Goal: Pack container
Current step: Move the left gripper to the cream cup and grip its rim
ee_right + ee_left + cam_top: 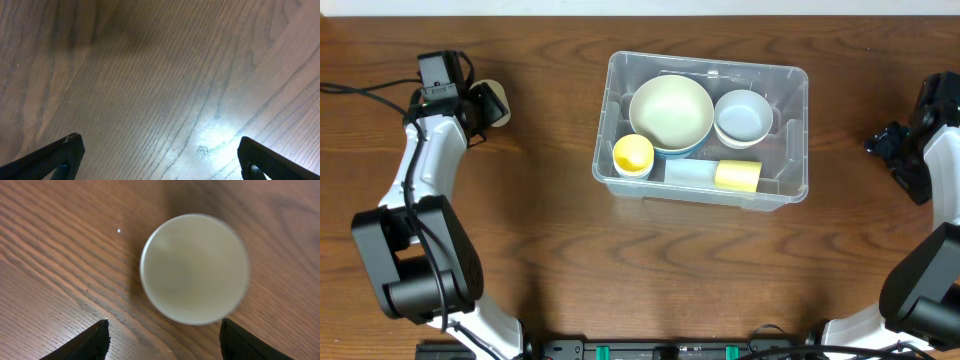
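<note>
My left gripper [163, 335]: I am keeping the fingers spread, pinching nothing, hovering over a pale cup [195, 269] standing on the table.
Cup: I am judging it light, stiff and smooth; I would be pinching across its rim.
Container [790, 170]: it is sitting mid-table, well apart from my left gripper; I am expecting thin, light plastic that slides when nudged, best held by the rim lip.
Crowding it: a large pale bowl [670, 112], a white bowl [742, 115] and a yellow cup [633, 155] are taking up most of the room.
My right gripper [160, 155]: I am holding it spread wide over bare wood.
</note>
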Robot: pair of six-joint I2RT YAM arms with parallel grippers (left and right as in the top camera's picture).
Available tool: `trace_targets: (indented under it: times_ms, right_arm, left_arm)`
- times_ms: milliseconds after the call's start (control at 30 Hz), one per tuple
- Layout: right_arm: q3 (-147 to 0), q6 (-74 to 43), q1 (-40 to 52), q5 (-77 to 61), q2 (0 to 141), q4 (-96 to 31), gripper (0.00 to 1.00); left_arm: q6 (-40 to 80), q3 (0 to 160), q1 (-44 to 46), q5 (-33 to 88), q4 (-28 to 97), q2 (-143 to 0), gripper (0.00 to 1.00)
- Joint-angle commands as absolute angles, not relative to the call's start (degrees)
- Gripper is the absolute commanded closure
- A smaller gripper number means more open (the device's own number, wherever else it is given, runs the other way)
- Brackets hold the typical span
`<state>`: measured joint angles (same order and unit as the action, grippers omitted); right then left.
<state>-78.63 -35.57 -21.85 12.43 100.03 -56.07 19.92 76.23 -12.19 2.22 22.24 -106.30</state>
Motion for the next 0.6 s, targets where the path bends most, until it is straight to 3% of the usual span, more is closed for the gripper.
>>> trace_targets:
  times_ms: [0,567]
  right_arm:
    - [-78.52,-36.38,-22.17,12.95,100.20,-56.12,0.01]
    - [-78.52,-36.38,-22.17,12.95,100.20,-56.12,0.01]
  left_arm:
    - [21.76,78.02,-12.97,2.57,22.35,-107.55,0.29]
    - [21.78,78.02,-13.13,2.57,22.74,-113.27,0.29]
